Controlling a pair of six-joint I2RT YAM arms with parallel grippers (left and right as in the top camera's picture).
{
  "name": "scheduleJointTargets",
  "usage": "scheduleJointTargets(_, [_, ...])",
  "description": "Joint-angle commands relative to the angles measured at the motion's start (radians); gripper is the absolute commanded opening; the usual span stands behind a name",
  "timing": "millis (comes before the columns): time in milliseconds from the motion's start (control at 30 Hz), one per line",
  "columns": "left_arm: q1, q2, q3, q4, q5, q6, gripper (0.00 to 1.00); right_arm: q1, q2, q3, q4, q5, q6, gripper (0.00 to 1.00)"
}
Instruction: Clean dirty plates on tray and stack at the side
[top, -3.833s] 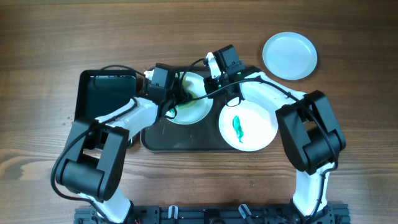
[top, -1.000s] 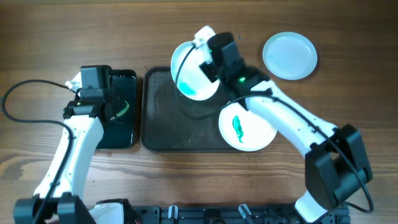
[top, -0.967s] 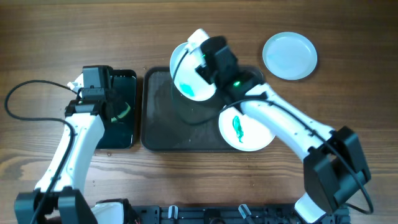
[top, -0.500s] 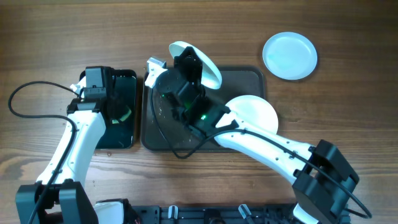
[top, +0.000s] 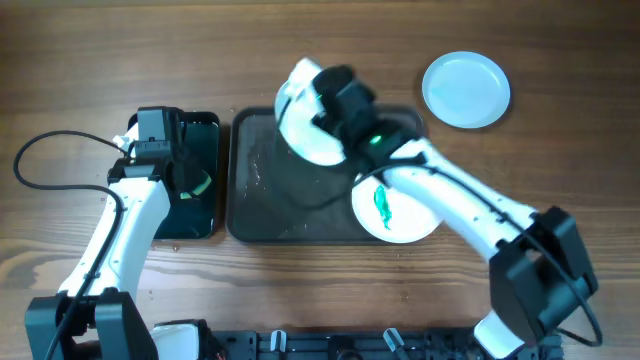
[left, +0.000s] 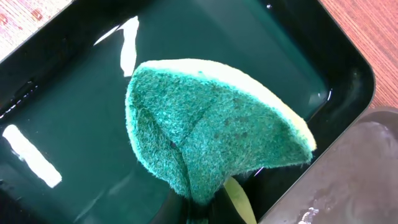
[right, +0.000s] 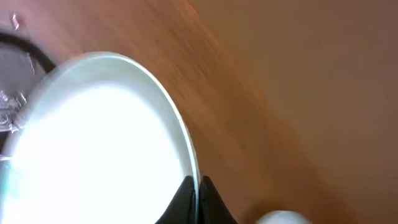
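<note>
Above the large dark tray (top: 265, 195) a white plate (top: 300, 125) hangs tilted, its rim pinched by my right gripper (top: 322, 104), which is shut on it. In the right wrist view the plate (right: 93, 143) looks plain white, and the right gripper (right: 196, 185) clamps its edge. A second plate (top: 410, 215) with a green smear lies on the tray's right end. My left gripper (top: 188, 178) is shut on the green sponge (left: 205, 137) over the small black tray (left: 68, 118); the left gripper (left: 200, 210) shows at the bottom edge.
A clean white plate (top: 466, 90) lies on the wooden table at the upper right. The small black tray (top: 205, 215) sits just left of the large tray, whose wet corner (left: 348, 180) shows in the left wrist view. A black cable (top: 40, 150) loops at the left.
The right arm has swung back to the right from over the tray's left part, carrying the plate. The left arm and sponge have moved from the large tray to over the small tray.
</note>
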Motion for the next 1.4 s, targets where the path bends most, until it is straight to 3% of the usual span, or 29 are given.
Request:
scheduleJointTargets(0, [0.004,0.004,-0.003,0.005,0.006,-0.006,0.04,-0.25,-0.034,0.001,0.003,-0.48,0.365,0.05])
scheduleJointTargets(133, [0.003,0.004,-0.003,0.004,0.02,-0.006,0.04,-0.595,0.017,0.001,0.008,-0.673,0.713,0.05])
scheduleJointTargets(267, [0.003,0.004,-0.003,0.013,0.022,-0.006,0.04,-0.827,0.092,0.001,0.003,-0.673,0.911,0.04])
scheduleJointTargets(367, [0.003,0.004,-0.003,0.023,0.023,-0.006,0.04,-0.919,0.149,0.001,0.037,-0.674,0.986,0.04])
scheduleJointTargets(667, [0.003,0.004,-0.003,0.036,0.022,-0.006,0.04,-0.938,0.221,0.001,0.001,-0.595,0.939,0.05])
scheduleJointTargets(733, [0.003,0.004,-0.003,0.042,0.022,-0.006,0.04,-0.938,0.221,0.001,-0.045,-0.598,0.904,0.37])
scheduleJointTargets(767, [0.003,0.004,-0.003,0.042,0.022,-0.006,0.04,-0.938,0.221,0.001,-0.064,-0.599,0.901,0.47])
scheduleJointTargets(800, [0.003,0.004,-0.003,0.042,0.022,-0.006,0.04,-0.937,0.22,0.001,-0.087,-0.607,0.887,0.57])
scheduleJointTargets(867, [0.003,0.004,-0.003,0.042,0.022,-0.006,0.04,-0.937,0.211,0.001,-0.147,-0.636,0.85,0.65])
scheduleJointTargets(1100, [0.003,0.004,-0.003,0.042,0.031,-0.006,0.04,-0.886,0.021,0.001,-0.462,-0.625,0.726,0.65])
scheduleJointTargets(1233, [0.003,0.004,-0.003,0.041,0.032,-0.006,0.04,-0.816,-0.059,0.001,-0.664,-0.508,0.691,0.54])
scheduleJointTargets(1367, [0.003,0.004,-0.003,0.042,0.032,-0.006,0.04,-0.726,-0.067,-0.004,-0.781,-0.531,0.541,0.55])
